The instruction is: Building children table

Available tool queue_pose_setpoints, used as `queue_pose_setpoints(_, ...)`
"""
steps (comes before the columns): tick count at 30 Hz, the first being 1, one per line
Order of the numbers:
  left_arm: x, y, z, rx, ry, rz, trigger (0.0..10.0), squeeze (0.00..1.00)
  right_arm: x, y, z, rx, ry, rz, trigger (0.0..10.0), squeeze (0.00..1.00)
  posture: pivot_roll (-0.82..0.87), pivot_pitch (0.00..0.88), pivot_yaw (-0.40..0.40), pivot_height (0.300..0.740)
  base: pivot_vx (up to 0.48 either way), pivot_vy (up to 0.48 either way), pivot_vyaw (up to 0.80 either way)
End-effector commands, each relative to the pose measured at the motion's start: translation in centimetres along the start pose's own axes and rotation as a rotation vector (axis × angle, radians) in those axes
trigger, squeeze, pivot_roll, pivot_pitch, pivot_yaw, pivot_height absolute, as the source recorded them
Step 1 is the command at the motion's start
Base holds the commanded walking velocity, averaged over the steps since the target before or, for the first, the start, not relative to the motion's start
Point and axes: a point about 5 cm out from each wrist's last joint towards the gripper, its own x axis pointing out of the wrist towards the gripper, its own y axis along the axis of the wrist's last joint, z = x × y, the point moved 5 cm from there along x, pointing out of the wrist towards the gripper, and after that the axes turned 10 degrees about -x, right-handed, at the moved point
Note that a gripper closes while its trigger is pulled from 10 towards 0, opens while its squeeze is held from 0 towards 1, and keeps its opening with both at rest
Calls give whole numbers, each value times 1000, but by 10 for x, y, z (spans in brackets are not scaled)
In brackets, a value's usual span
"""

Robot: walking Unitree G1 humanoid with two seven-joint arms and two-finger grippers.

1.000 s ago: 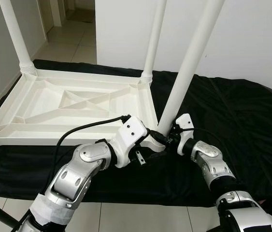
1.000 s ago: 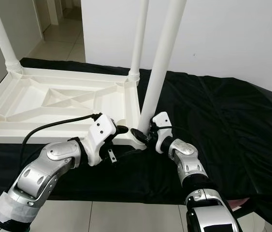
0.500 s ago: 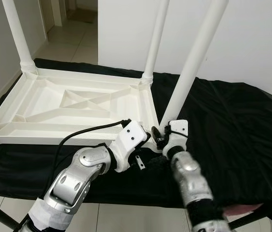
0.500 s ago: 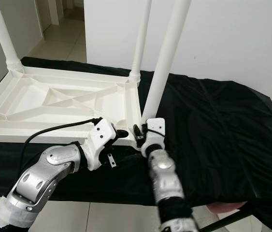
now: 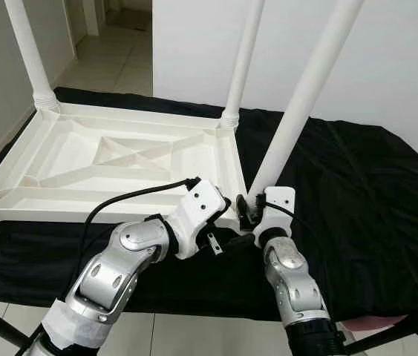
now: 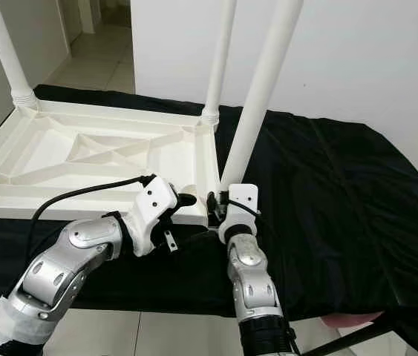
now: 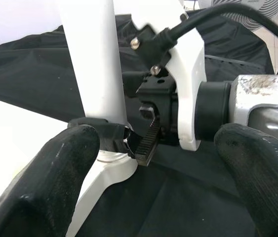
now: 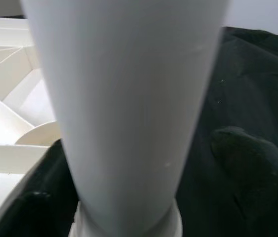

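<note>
Four legs are seen on the upturned tabletop (image 5: pixel 119 159), which lies on a counter (image 5: pixel 357 193) draped in black cloth. Three legs stand upright at the far and left corners; the fourth leg (image 5: pixel 298 111) leans toward 1 o'clock from the near right corner socket (image 5: pixel 240 211).

The right claw (image 5: pixel 249 215) is set at the foot of this leg, its fingers spread around the base with the leg between them, as shown in the right wrist view; whether the pads press on the plastic cannot be told. The left claw (image 5: pixel 227 222) is held just beside the same corner at 9 o'clock of it, its fingers (image 7: pixel 62 163) spread wide and pinching nothing.

Compared with a second ago, the right forearm has been swung from 4 o'clock of the socket to nearly 6 o'clock, so the wrist has been turned about the leg. It is judged that the leg is being twisted or reseated into its socket, the last of the four, and that the build is nearly done once the lean is removed.

Open cloth is left from 1 to 4 o'clock of the corner. The counter's near edge lies close under both forearms, and a wall stands behind at 12 o'clock, near the leaning leg's top.
</note>
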Motion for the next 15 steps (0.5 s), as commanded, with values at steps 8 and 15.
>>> queue_pose_setpoints(8,3,1,-5,0,27,3,10000,0,-7,-3,2,-27,11,-25,10000,0,1,0,-114,740,0,0,0)
queue_pose_setpoints(15,3,4,-9,6,29,-2,10000,0,-6,-3,7,-72,41,-33,10000,0,-8,0,-123,740,0,0,0)
